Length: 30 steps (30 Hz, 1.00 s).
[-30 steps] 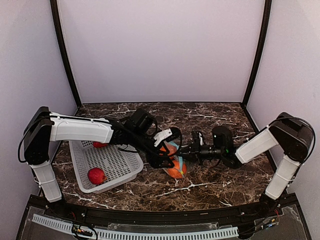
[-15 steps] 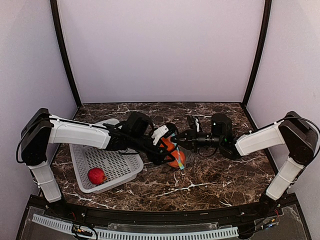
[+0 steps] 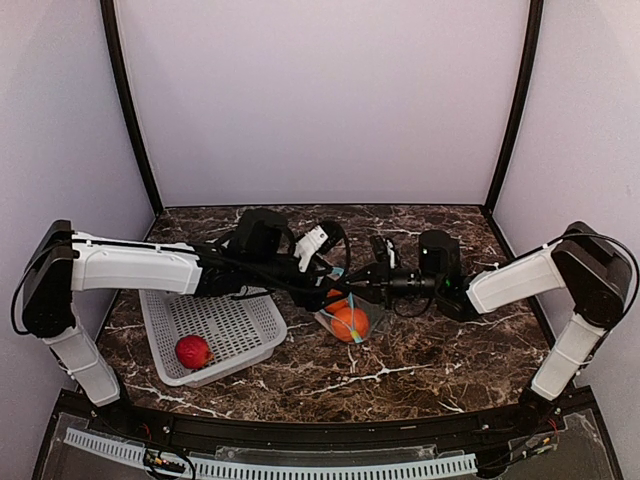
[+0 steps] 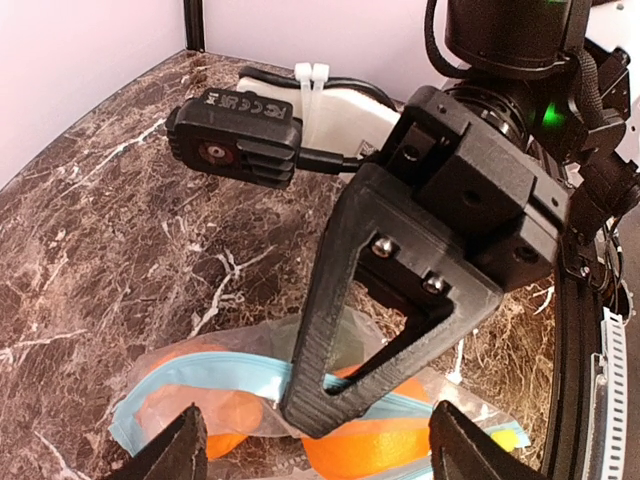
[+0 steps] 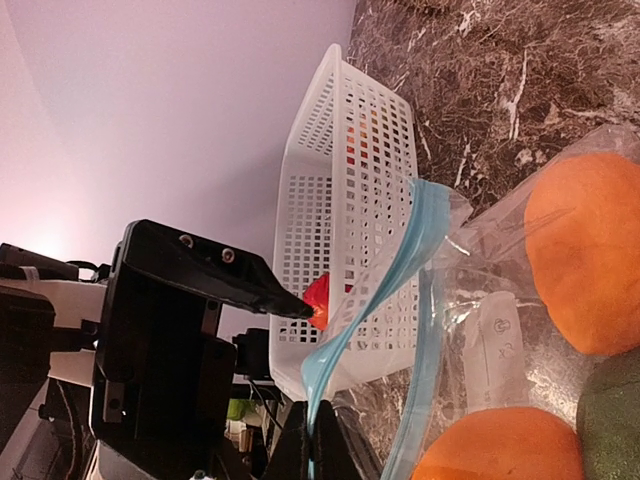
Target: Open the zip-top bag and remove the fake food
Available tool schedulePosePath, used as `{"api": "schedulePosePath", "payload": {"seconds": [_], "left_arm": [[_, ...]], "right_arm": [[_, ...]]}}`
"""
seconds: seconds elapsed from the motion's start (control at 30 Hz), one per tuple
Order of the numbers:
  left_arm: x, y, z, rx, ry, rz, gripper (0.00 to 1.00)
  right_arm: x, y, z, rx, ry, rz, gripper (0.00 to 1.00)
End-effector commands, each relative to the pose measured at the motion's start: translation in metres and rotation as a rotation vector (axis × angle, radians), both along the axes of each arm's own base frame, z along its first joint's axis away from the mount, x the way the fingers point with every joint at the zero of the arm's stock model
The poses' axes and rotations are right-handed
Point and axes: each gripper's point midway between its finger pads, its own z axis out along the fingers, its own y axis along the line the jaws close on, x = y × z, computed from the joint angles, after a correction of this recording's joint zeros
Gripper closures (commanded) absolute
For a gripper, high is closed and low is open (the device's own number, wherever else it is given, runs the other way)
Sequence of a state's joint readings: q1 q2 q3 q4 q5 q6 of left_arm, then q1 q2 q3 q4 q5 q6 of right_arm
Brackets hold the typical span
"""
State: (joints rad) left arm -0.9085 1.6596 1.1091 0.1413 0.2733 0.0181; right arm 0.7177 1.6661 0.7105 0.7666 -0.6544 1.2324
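The zip-top bag [image 3: 345,318] lies at the table's middle with two oranges [image 3: 349,323] in it. My right gripper [image 3: 347,291] is shut on its blue zip strip [image 5: 400,270], pinched at the fingertips [image 5: 312,440] and held up off the table. The right wrist view shows two oranges [image 5: 585,250] and a dark green piece [image 5: 612,435] inside the bag. My left gripper [image 3: 330,272] hovers above the bag, open and empty; its fingertips [image 4: 185,445] stand wide apart over the strip [image 4: 200,385]. A round red piece [image 3: 193,351] lies in the basket.
A white perforated basket [image 3: 240,335] stands to the left of the bag, under my left arm. It shows behind the zip strip in the right wrist view [image 5: 350,190]. Dark marble table [image 3: 430,350] with walls on three sides.
My left gripper has risen up and back off the bag and now stands open above it. My right gripper has lifted the zip strip, and the bag has shifted a little.
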Motion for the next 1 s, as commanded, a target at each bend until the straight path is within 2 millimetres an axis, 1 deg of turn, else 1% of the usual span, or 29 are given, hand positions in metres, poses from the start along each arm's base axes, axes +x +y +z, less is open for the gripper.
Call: {"api": "schedulePosePath", "payload": {"seconds": [0.0,0.03,0.13,0.27,0.4,0.57,0.6,0.67,0.77,0.8,0.97], "left_arm": [[-0.007,-0.005,-0.024,0.041,0.043,-0.033,0.25],[-0.009,-0.004,-0.029,0.048,0.049,-0.038,0.25],[-0.013,-0.008,-0.036,0.048,0.046,-0.054,0.25],[-0.018,-0.015,-0.049,0.062,0.039,-0.057,0.25],[-0.018,-0.022,-0.058,0.052,0.046,-0.045,0.24],[-0.031,-0.031,-0.074,0.062,0.063,-0.108,0.12],[-0.031,-0.031,-0.076,0.069,0.061,-0.101,0.06],[-0.026,-0.030,-0.087,0.094,0.065,-0.072,0.02],[-0.020,-0.029,-0.094,0.098,0.070,-0.029,0.01],[-0.021,-0.027,-0.098,0.097,0.078,-0.020,0.01],[-0.011,-0.023,-0.099,0.061,0.070,0.060,0.02]], "right_arm": [[0.002,0.007,0.010,0.034,-0.027,0.002,1.00],[0.002,0.007,0.010,0.033,-0.026,-0.001,1.00],[0.003,0.007,0.007,0.031,-0.019,-0.011,1.00],[0.004,0.008,0.004,0.042,-0.003,-0.014,1.00],[0.003,0.008,0.002,0.043,0.006,-0.018,1.00],[0.004,0.007,0.000,0.038,0.015,-0.029,1.00],[0.004,0.006,-0.002,0.034,0.019,-0.031,1.00],[0.004,0.005,-0.007,0.030,0.034,-0.039,1.00],[0.000,0.002,-0.016,0.019,0.052,-0.040,1.00],[-0.002,0.000,-0.019,0.012,0.058,-0.039,1.00],[-0.010,-0.011,-0.036,-0.025,0.081,-0.051,1.00]]}}
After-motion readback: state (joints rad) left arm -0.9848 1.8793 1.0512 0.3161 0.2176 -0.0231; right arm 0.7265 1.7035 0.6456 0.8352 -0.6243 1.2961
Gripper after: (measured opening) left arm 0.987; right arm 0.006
